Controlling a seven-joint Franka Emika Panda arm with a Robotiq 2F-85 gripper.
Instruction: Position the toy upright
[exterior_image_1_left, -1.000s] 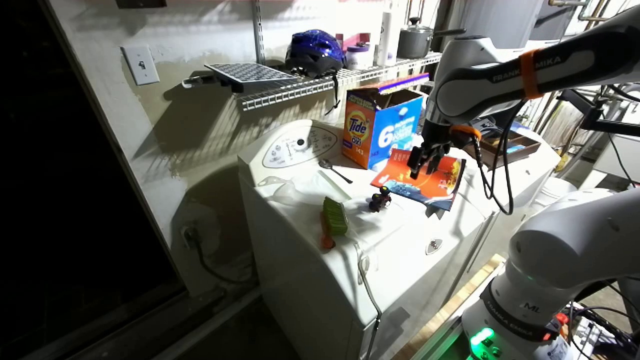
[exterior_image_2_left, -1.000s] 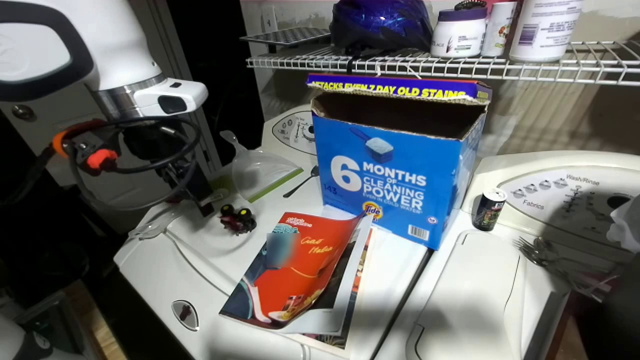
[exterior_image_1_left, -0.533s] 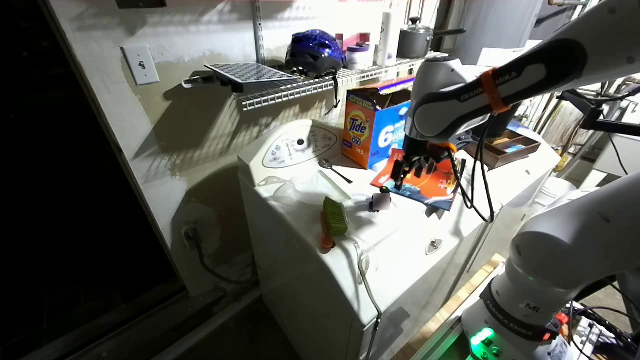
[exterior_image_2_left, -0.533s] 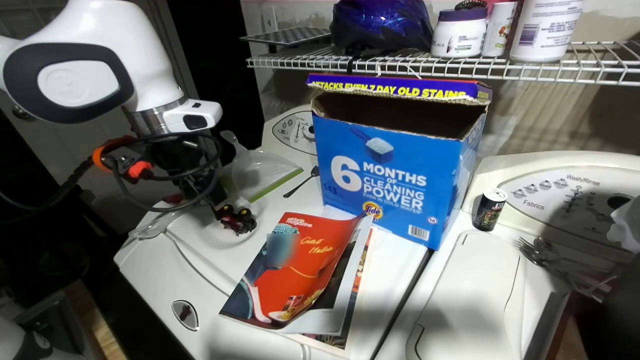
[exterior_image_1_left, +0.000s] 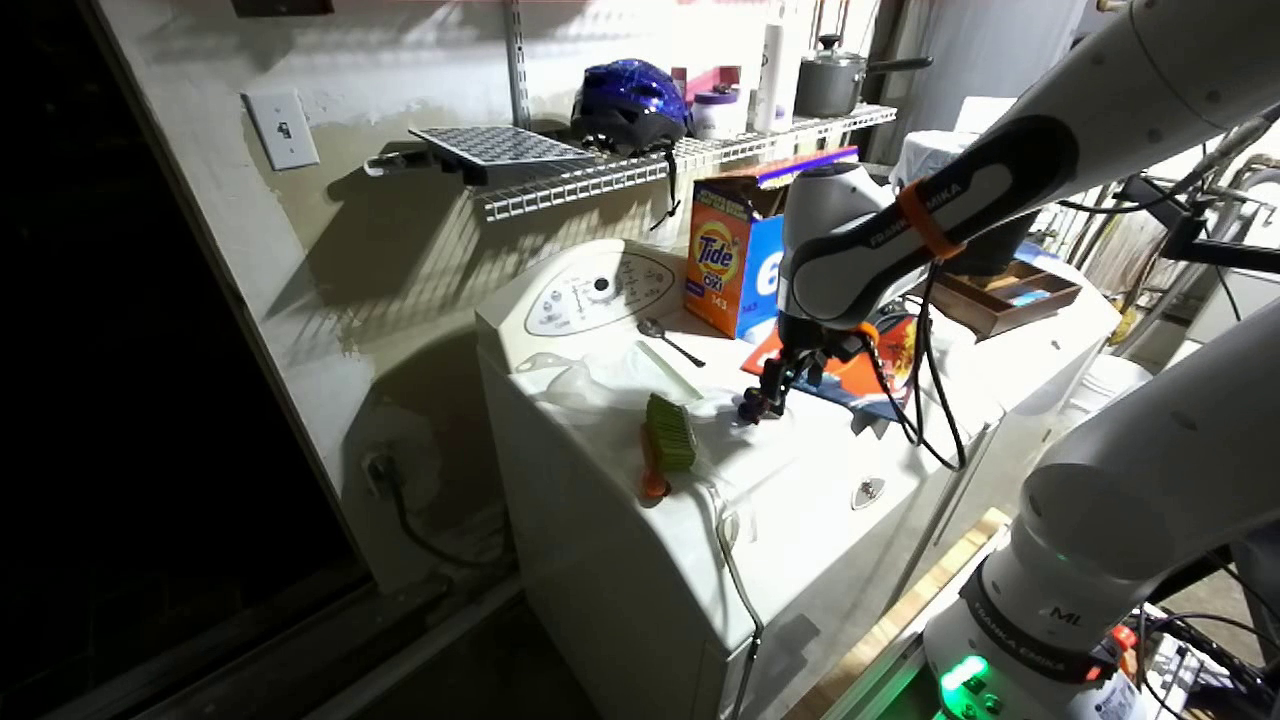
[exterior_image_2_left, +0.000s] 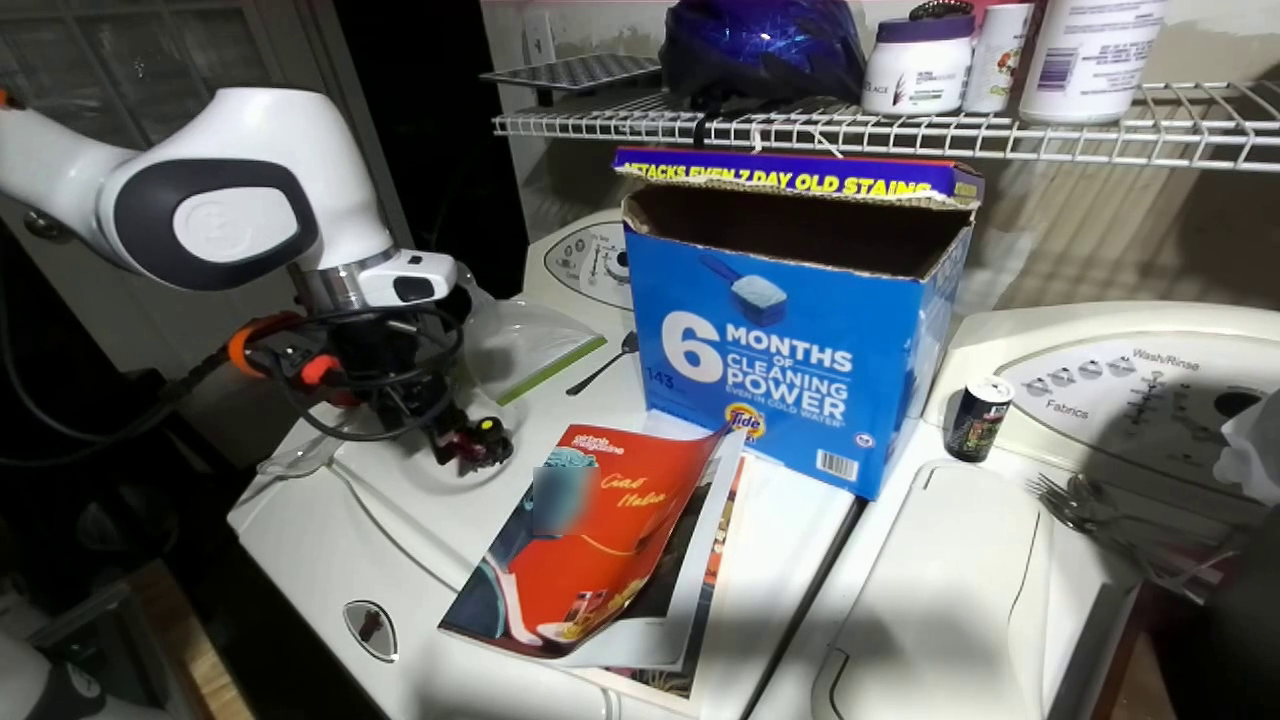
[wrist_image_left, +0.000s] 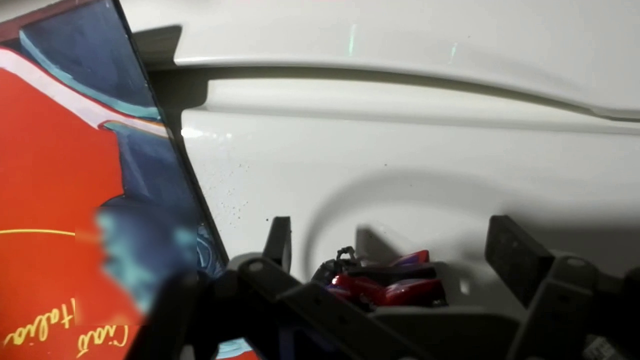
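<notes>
I hold the tool (wrist_image_left: 392, 238) spread wide, the red toy (wrist_image_left: 390, 286) between its jaws, presumably to grip and right it.

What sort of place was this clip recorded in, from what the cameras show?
Most likely a home laundry area, perhaps in a garage or utility room: there is a control panel marked Wash/Rinse, an open-topped Tide box, and a blue helmet on a wire shelf.

In an exterior view, the magazine (exterior_image_2_left: 605, 535) lies before the box (exterior_image_2_left: 785, 350), the toy (exterior_image_2_left: 488, 446) left of both.
</notes>
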